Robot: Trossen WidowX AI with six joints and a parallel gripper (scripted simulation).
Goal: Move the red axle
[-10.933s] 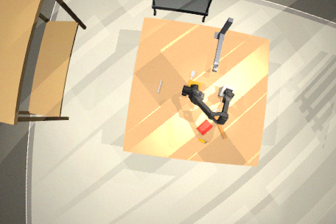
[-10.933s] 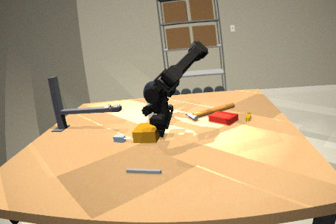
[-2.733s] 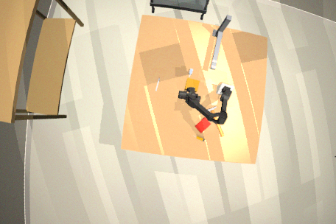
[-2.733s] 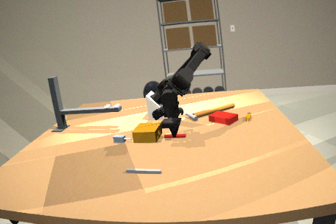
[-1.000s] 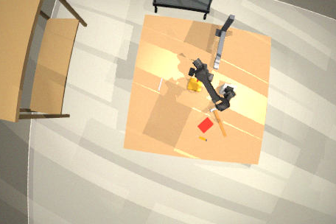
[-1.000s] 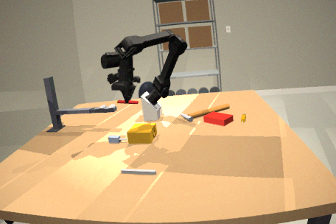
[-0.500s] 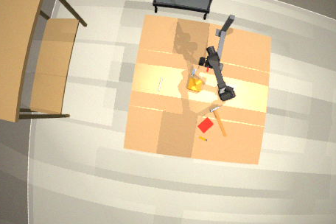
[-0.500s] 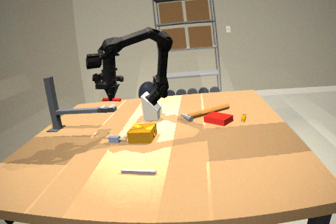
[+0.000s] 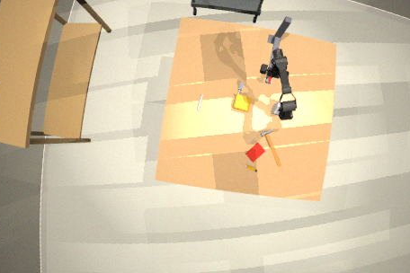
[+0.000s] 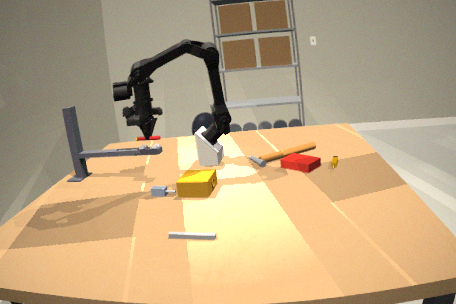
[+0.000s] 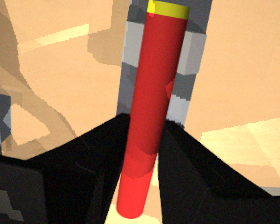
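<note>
Spanning out from its post to hold the V-blocks off the bench (image 9: 238, 180) (image 10: 265, 265), the bracket (image 9: 275, 45) (image 10: 110, 153) (image 11: 197, 20) lies below the claw (image 10: 147, 137) (image 11: 144, 127). The yellow beam (image 9: 242, 102) (image 10: 195, 185) sits apart on the bench. The red axle (image 9: 269, 80) (image 10: 155, 138) (image 11: 153, 90), pinched in the nearly closed claw, hangs roughly level above the bracket, presumably for lowering lengthwise.

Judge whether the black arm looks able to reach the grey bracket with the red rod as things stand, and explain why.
Probably yes: the gripper is shut on the red rod, above the bracket, and nothing visible stands between them.
</note>
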